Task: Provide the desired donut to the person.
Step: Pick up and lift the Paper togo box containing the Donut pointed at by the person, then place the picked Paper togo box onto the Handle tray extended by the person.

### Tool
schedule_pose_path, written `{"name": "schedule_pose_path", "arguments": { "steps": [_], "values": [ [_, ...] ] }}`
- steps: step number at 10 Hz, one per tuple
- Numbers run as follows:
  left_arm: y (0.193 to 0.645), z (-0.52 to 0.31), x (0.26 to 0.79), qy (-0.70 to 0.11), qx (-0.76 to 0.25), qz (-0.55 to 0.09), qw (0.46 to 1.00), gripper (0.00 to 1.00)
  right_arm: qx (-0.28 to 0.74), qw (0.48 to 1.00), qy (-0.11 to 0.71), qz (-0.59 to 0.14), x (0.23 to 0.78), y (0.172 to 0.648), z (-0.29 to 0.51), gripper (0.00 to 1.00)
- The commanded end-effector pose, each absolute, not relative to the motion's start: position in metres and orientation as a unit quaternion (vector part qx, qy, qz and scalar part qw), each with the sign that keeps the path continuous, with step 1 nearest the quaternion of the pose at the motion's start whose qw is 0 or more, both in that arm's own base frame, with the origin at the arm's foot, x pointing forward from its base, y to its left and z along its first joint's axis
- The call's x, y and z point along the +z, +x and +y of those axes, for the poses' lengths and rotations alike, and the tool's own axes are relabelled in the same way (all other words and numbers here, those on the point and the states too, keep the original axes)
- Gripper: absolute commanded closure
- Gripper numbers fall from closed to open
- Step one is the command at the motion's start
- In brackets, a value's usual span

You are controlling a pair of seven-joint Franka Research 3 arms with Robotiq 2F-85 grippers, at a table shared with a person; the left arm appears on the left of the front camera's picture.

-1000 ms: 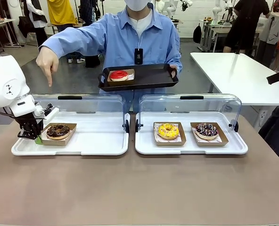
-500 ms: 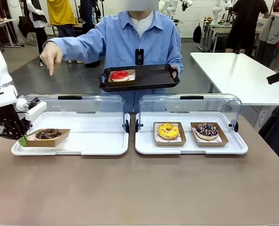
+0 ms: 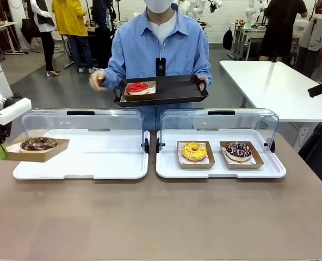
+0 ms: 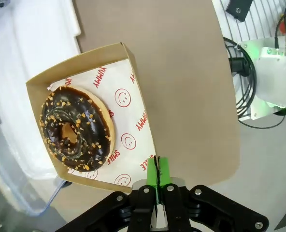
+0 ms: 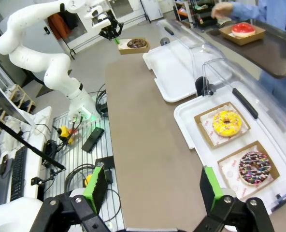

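Now the left gripper clenches the carton rim, with the chocolate donut in the air at the table's left end; the right gripper stands released. Next, probably, it must be carried level to the person's black tray.

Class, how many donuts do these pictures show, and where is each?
4. Chocolate nut-topped donut in the cardboard box held by the left gripper; red-glazed donut on the person's black tray; yellow-iced donut and dark sprinkled donut in the right white tray. None looks hidden.
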State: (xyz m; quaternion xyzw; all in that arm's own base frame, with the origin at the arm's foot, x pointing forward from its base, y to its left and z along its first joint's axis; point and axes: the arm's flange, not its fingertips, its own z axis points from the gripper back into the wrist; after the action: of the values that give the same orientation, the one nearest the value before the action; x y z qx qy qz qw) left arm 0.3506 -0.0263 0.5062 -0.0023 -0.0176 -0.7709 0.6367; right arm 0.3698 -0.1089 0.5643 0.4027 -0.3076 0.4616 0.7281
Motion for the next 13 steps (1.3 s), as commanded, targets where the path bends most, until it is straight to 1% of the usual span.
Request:
{"name": "schedule_pose_path", "arguments": {
  "steps": [1, 3, 6, 8, 9, 13],
  "values": [
    [0.353, -0.033, 0.541, 0.021, -0.757, -0.018, 0.653, 1.0, 0.465, 0.72, 0.408, -0.314, 0.565, 0.37, -0.108, 0.0],
    [0.364, -0.042, 0.583, 0.033, -0.748, -0.038, 0.662, 1.0, 0.465, 0.72, 0.408, -0.314, 0.565, 0.37, -0.108, 0.0],
    [0.375, -0.048, 0.613, 0.028, -0.738, -0.047, 0.672, 1.0, 0.465, 0.72, 0.408, -0.314, 0.565, 0.37, -0.108, 0.0],
    [0.372, -0.039, 0.607, 0.009, -0.747, -0.049, 0.663, 1.0, 0.465, 0.72, 0.408, -0.314, 0.565, 0.37, -0.108, 0.0],
    [0.373, -0.047, 0.613, 0.034, -0.745, -0.054, 0.664, 1.0, 0.465, 0.72, 0.408, -0.314, 0.565, 0.37, -0.108, 0.0],
    [0.373, -0.047, 0.613, 0.034, -0.745, -0.054, 0.664, 1.0, 0.465, 0.72, 0.408, -0.314, 0.565, 0.37, -0.108, 0.0]
  ]
}}
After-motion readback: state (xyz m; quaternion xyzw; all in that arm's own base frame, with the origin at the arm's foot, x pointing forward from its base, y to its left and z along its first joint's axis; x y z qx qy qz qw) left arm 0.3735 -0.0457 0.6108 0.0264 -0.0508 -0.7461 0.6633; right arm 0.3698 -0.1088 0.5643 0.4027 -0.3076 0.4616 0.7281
